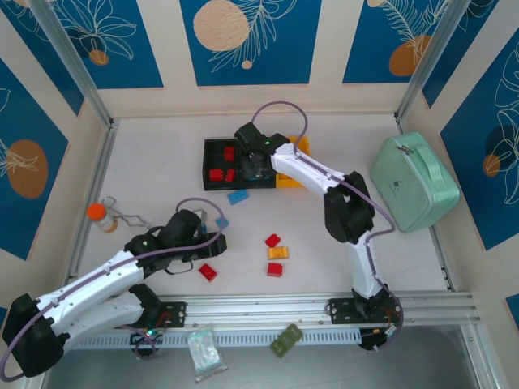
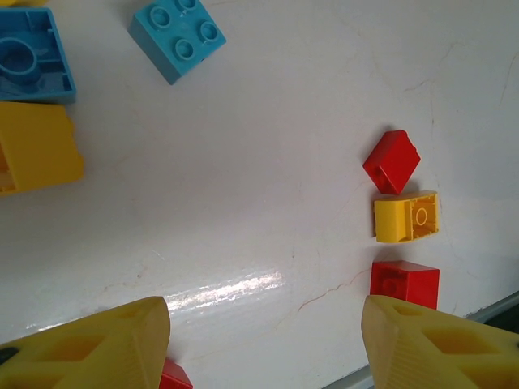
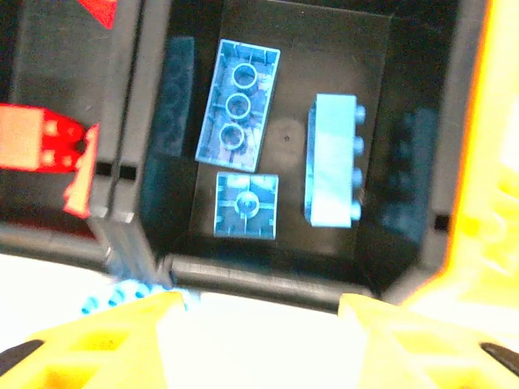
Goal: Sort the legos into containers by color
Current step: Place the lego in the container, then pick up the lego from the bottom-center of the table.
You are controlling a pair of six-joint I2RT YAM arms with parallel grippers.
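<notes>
Two stray bits lie nearest me by the rail: a dark green flat piece [image 1: 285, 340] and a clear bag [image 1: 204, 350]. Just past them my left gripper [image 2: 263, 314] hangs low over the white table [image 1: 162, 162], its fingers spread with nothing between them. A lone red brick [image 1: 208, 271] sits just beside it. Off to the right, three bricks lie close in a short line: a red one [image 2: 392, 162], a yellow one [image 2: 405, 217] and another red one [image 2: 404, 284]. Further out lie three blue bricks [image 1: 238, 196], apart from each other. Beyond them stand the joined bins. The left black bin [image 1: 208, 162] holds red bricks [image 1: 217, 173], the middle black bin [image 3: 292, 32] holds three light blue bricks [image 3: 239, 105], and the yellow-orange bin [image 1: 302, 147] is on the right. My right gripper [image 3: 259, 304] hangs over the middle one, fingers apart, pinching nothing.
</notes>
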